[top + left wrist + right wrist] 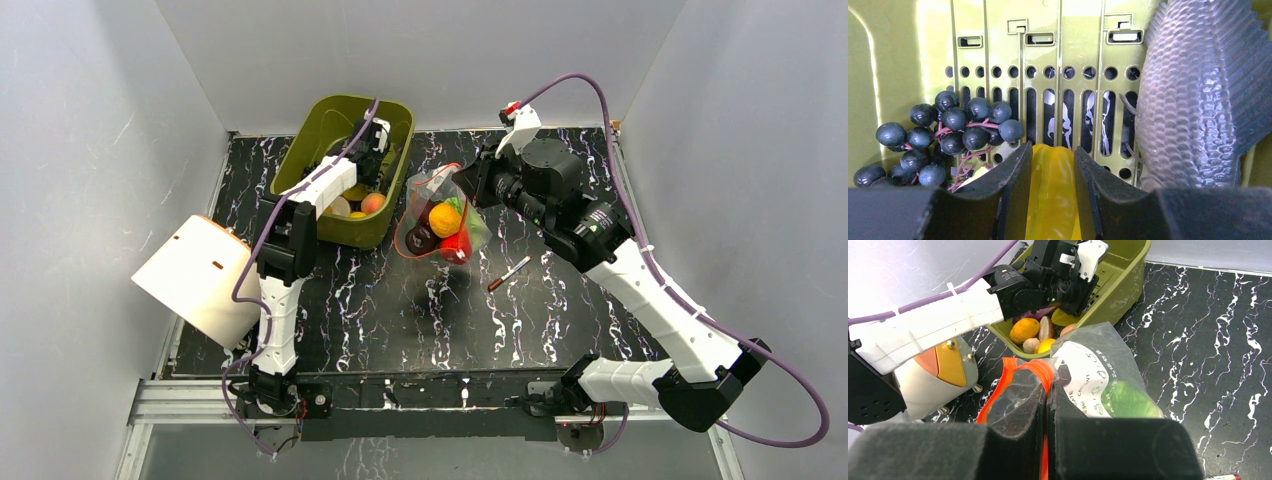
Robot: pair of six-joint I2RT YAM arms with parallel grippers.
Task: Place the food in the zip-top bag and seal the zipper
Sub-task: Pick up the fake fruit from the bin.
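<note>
My left gripper [1052, 150] is down inside the olive-green bin [330, 108]. Its two fingers [1013, 185] are closed against both sides of a yellow piece [1050, 200] that lies against the bin's slotted panel. In the bin with it I see a bunch of dark grapes [948, 135] and a grey scaly toy fish [1198, 100]. The right wrist camera picks up more food in the bin's near corner, including an orange piece [1024, 330] and a small pale one [1031, 345].

My right gripper [1046, 395] is pinched tight on the mouth edge of the zip-top bag [440, 215], right on the zipper [1020, 367]. It holds the bag just beside the bin, on the side away from the left arm. The mouth is open, and the zipper makes a wide red-orange loop facing the bin.

Through the clear plastic I make out an orange-yellow piece [445, 218], a dark purple ball [420, 238], a red strawberry [457, 245] and something green [1128, 400]. I cannot tell whether the bag's bottom rests on the black marbled surface [400, 320].

A small red-and-white stick [509, 273] lies on the surface, farther from the bin than the bag.
</note>
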